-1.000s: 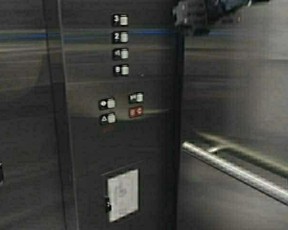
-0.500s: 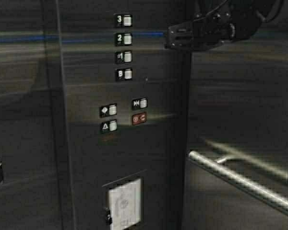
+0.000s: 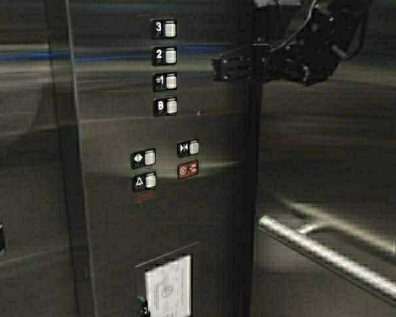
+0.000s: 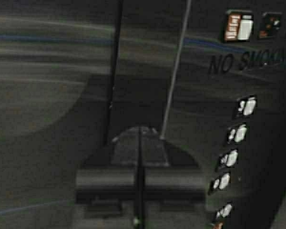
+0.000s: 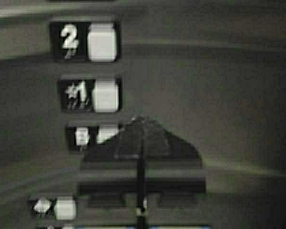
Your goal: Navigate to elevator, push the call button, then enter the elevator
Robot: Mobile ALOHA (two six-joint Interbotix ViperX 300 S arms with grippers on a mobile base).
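Reaching with pinched-together, empty fingers, the right gripper point(image 3: 218, 68) hovers just beside the elevator's button panel point(image 3: 204, 198); its floor buttons point(image 3: 165, 66) lie directly ahead.

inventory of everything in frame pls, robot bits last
button panel: one, brushed steel, centre of the high view, left of the cabin corner.
floor buttons: four in a column, pale squares with dark labels 3, 2, 1, B, top of the panel.
door and alarm buttons: four, three pale and one red, below the floor buttons.
certificate window: one, white paper behind a frame, foot of the panel.
NO SMOKING lettering: one, dark, seen only in the left wrist view.
handrail: one, round steel, on the right wall.
right gripper: one, black, raised level with buttons 2 and 1, right of them, fingers closed.
left gripper: one, black, facing the wall left of the buttons, fingers closed.
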